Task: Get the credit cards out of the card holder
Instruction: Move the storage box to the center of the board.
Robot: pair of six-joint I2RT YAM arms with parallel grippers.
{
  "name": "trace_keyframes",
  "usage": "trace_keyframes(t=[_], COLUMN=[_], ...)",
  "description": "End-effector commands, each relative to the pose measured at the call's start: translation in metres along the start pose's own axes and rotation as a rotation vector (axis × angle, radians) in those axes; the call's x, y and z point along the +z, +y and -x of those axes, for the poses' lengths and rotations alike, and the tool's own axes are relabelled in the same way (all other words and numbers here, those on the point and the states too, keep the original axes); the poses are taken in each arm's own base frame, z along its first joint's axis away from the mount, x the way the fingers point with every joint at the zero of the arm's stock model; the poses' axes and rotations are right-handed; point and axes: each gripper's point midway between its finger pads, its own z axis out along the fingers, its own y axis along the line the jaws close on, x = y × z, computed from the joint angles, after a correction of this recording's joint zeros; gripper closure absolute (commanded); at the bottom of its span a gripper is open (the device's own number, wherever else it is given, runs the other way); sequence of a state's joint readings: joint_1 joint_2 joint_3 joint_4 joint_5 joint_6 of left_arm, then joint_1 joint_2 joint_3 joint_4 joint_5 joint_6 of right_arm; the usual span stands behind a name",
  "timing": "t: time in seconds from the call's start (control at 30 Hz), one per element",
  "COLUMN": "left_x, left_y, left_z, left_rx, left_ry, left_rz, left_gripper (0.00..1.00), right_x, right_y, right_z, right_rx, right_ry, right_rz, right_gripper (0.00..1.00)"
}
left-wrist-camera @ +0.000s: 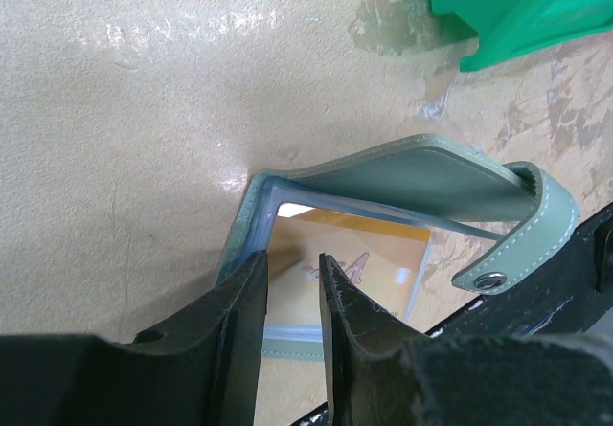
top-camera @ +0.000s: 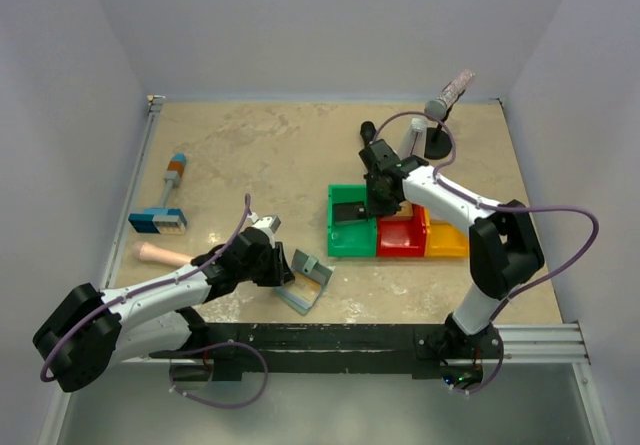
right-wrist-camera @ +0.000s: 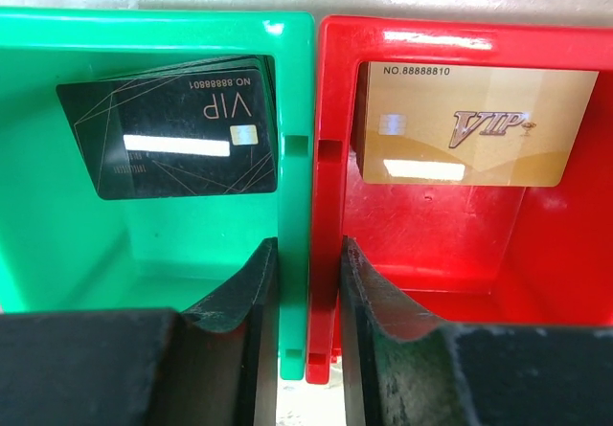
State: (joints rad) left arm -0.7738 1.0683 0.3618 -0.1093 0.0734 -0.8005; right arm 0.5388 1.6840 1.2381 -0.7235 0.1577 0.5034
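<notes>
The green bin (right-wrist-camera: 96,254) holds a dark card (right-wrist-camera: 172,144) and the red bin (right-wrist-camera: 431,244) beside it holds a gold card (right-wrist-camera: 474,124). The right gripper (right-wrist-camera: 306,244) straddles their adjoining walls, its fingers a narrow gap apart and closed on them. The card holder (left-wrist-camera: 421,172) lies open on the tabletop (left-wrist-camera: 124,139) with an orange card (left-wrist-camera: 374,254) in its clear pocket, and the left gripper (left-wrist-camera: 292,258) sits over its edge, slightly parted, with nothing visibly held.
</notes>
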Motion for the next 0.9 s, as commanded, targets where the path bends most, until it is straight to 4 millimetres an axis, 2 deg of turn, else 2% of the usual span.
trace_keyframes(t=[0.0, 0.2, 0.4, 0.7, 0.87], left_x=[0.002, 0.001, 0.0, 0.001, 0.001], left_y=[0.0, 0.002, 0.003, 0.001, 0.001], left_z=[-0.004, -0.006, -0.007, -0.007, -0.007], left_rx=[0.018, 0.018, 0.018, 0.02, 0.018], left_ry=[0.007, 0.016, 0.015, 0.018, 0.019], left_rz=[-0.013, -0.007, -0.004, -0.007, -0.008], left_gripper=[0.68, 0.68, 0.68, 0.68, 0.68], right_x=[-0.013, -0.008, -0.002, 0.009, 0.012], right_y=[0.01, 0.018, 0.013, -0.002, -0.003], right_z=[0.037, 0.061, 0.083, 0.099, 0.104], right_rx=[0.037, 0.107, 0.142, 0.192, 0.209], right_ry=[-0.077, -0.087, -0.086, -0.075, -0.072], right_rz=[0.026, 0.037, 0.031, 0.019, 0.025], right_gripper=[1.0, 1.0, 1.0, 1.0, 1.0])
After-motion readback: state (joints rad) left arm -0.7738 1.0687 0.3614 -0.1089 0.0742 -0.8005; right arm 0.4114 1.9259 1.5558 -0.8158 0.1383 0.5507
